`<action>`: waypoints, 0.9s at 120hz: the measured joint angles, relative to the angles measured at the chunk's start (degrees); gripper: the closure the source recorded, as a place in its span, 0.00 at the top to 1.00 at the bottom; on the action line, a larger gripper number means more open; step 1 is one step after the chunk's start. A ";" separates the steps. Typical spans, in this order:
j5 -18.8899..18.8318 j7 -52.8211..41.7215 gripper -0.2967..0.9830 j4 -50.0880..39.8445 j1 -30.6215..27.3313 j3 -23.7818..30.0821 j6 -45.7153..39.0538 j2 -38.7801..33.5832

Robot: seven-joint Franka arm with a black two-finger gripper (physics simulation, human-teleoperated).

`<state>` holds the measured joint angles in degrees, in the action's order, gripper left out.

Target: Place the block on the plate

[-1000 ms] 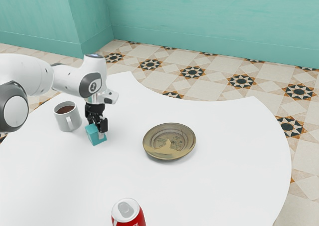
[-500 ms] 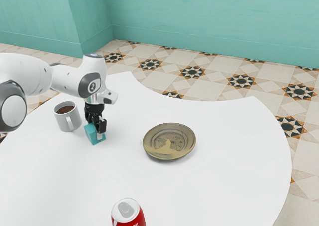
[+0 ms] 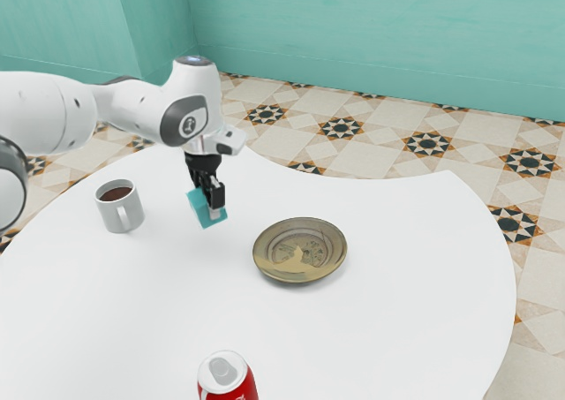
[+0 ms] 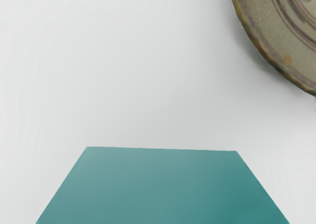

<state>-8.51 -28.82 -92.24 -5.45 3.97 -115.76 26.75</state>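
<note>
- So the gripper has its fingers closed in on the teal cube block, one on each side of it. Definitely holding it, not just hovering around it.
- The block hangs tilted in the exterior view and looks to be up off the white table, between the mug and the plate, a bit nearer the table's far edge than the plate is.
- Not on the plate, btw. The round brownish patterned plate lies well in from the table's far edge, roughly facing the scooped-in stretch between its two corners, and there's a gap between it and the block.
- Wrist view agrees: big teal face of the block right under the hand, part of the plate's rim off to one side, bare white tabletop between them.
- Grey mug with dark coffee in it stands upright near the table's edge on the exterior view's left, apart from the block.
- Red soda can is upright too, well away from the far edge, cut off by the bottom of the exterior view.
- Behind the table: patterned floor tiles and a teal wall.
</note>
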 joint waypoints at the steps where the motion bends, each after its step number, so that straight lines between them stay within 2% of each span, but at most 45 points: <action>1: 0.10 0.00 0.52 0.00 0.05 0.26 -0.04 -0.08; 33: 2.57 -0.09 0.53 0.13 1.95 6.94 -2.42 -0.42; 78: 3.90 -0.15 0.53 2.72 5.13 8.25 -9.02 7.27; 108: 3.93 -0.78 0.68 3.27 5.14 8.24 -10.66 7.85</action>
<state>-4.58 -29.61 -88.97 -0.31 12.21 -126.42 34.60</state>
